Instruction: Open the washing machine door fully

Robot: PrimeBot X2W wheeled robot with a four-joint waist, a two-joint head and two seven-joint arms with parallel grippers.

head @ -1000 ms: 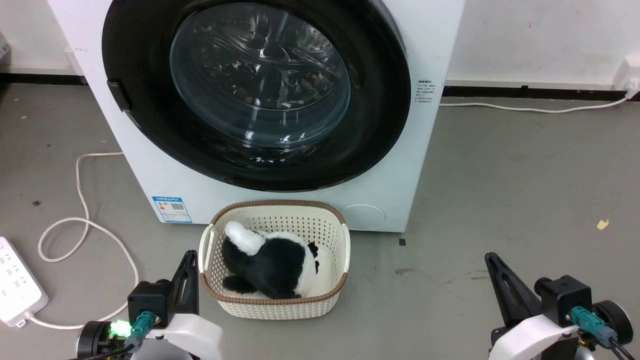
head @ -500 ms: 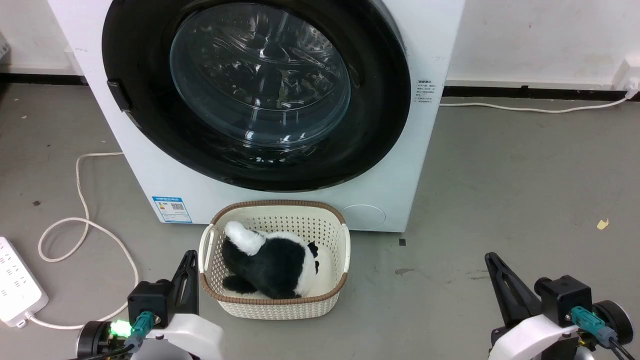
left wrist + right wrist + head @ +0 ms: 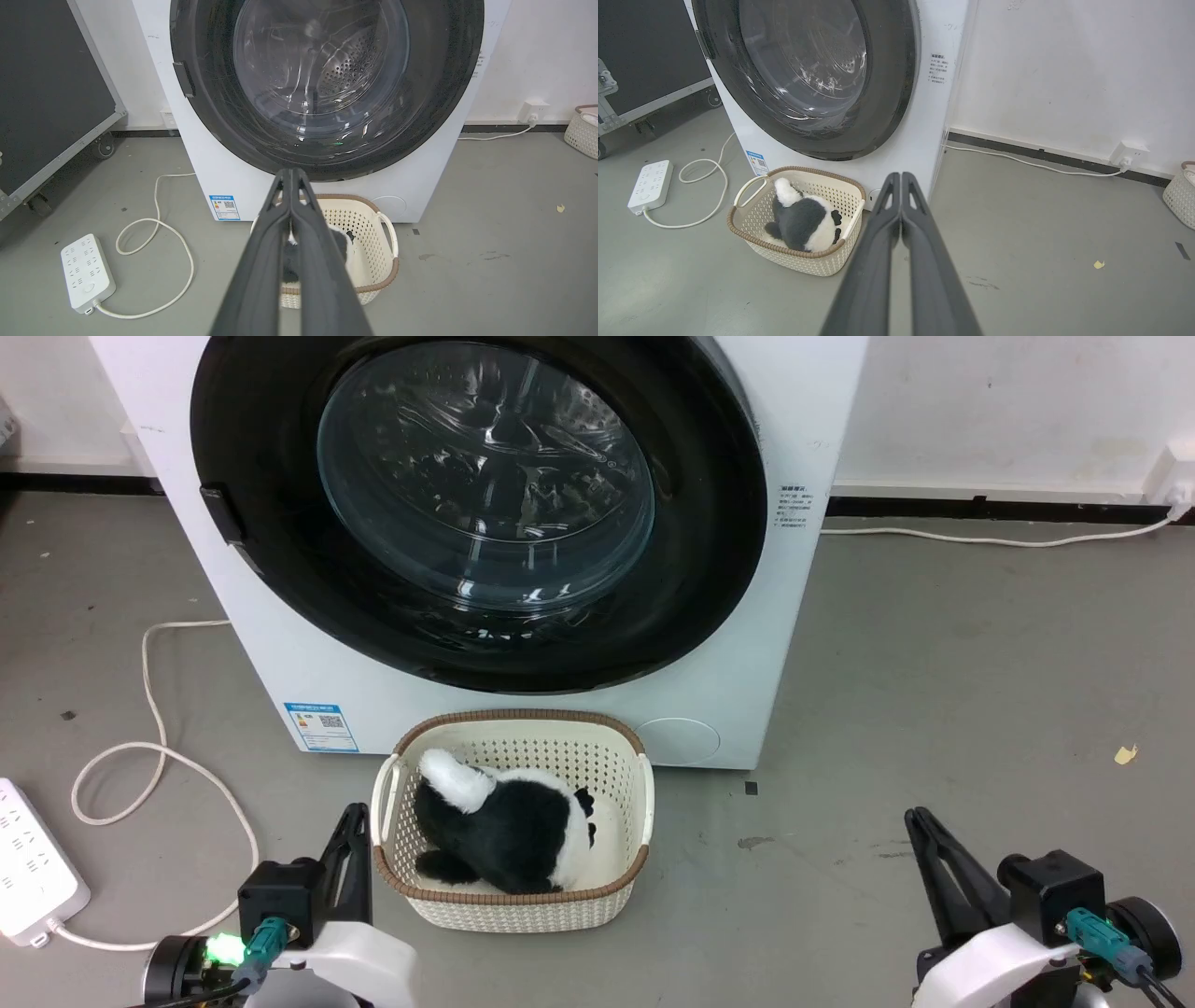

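Head view: nothing has shifted in the last second. The washing machine door [image 3: 485, 476] sits shut, flush on the washing machine [image 3: 280, 681], far centre. The left gripper [image 3: 355, 817] and right gripper [image 3: 920, 821] are parked near, jaws pressed together, empty.
Left wrist view: closed jaws point at the door's lower rim, well apart.
Right wrist view: closed jaws aim at the machine's right corner.
Opening not yet begun.

White washing machine [image 3: 280, 644], black-rimmed washing machine door [image 3: 719, 523], grey floor [image 3: 934, 691].
The door's rim is glossy black around clear glass. At seven o'clock below it sits a blue label sticker [image 3: 320, 726]; at six o'clock, a cream basket [image 3: 523, 910], patterned with small holes and edged in brown, holds a black-and-white plush toy [image 3: 504, 835]. At nine o'clock, the power strip [image 3: 28, 868] is white.
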